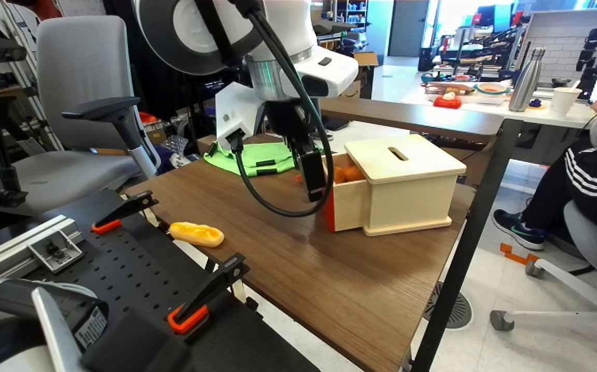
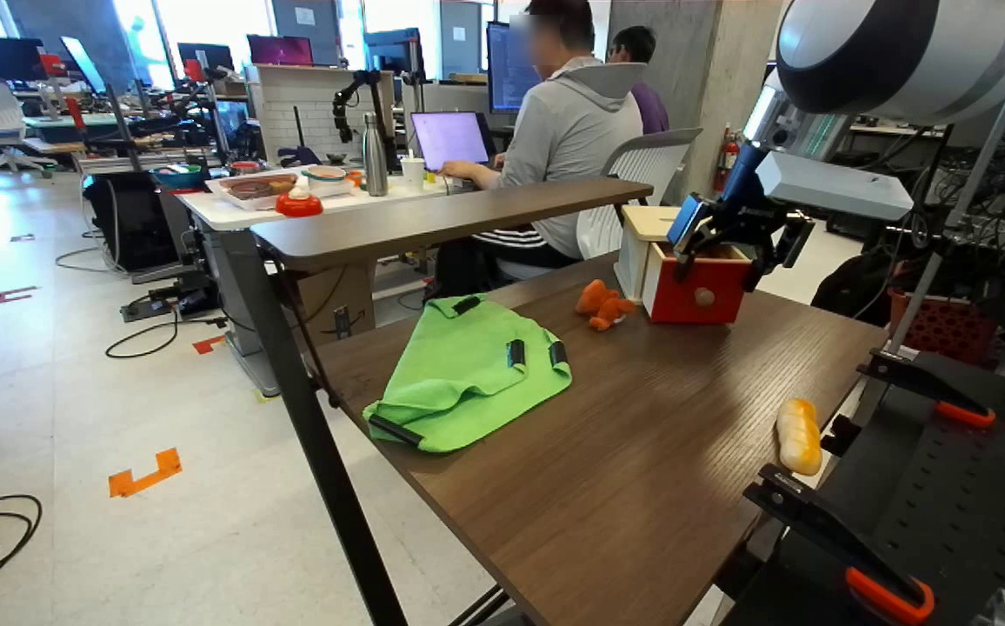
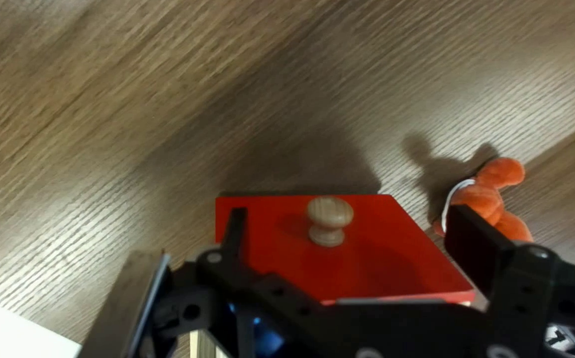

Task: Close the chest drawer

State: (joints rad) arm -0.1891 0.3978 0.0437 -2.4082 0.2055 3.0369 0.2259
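The chest [image 1: 412, 201] is a cream wooden box with a slotted lid, and it also shows in an exterior view [image 2: 648, 219]. Its drawer is pulled partway out, with a bare wood side [image 1: 351, 206] and an orange plush inside [image 1: 347, 174]. The drawer's red front has a round wooden knob; it shows in an exterior view [image 2: 672, 291] and in the wrist view [image 3: 287, 258]. My gripper [image 2: 720, 268] is above and at the drawer front, tilted, fingers spread wide. In the wrist view the gripper [image 3: 349, 214] is empty; contact with the drawer cannot be told.
An orange plush toy [image 2: 604, 304] lies on the brown table [image 2: 607, 487] beside the drawer, close to one finger in the wrist view [image 3: 491, 199]. A green cloth [image 2: 476, 374] lies farther along. A yellow bread toy [image 1: 196, 234] sits at the edge near black clamps [image 1: 210, 289].
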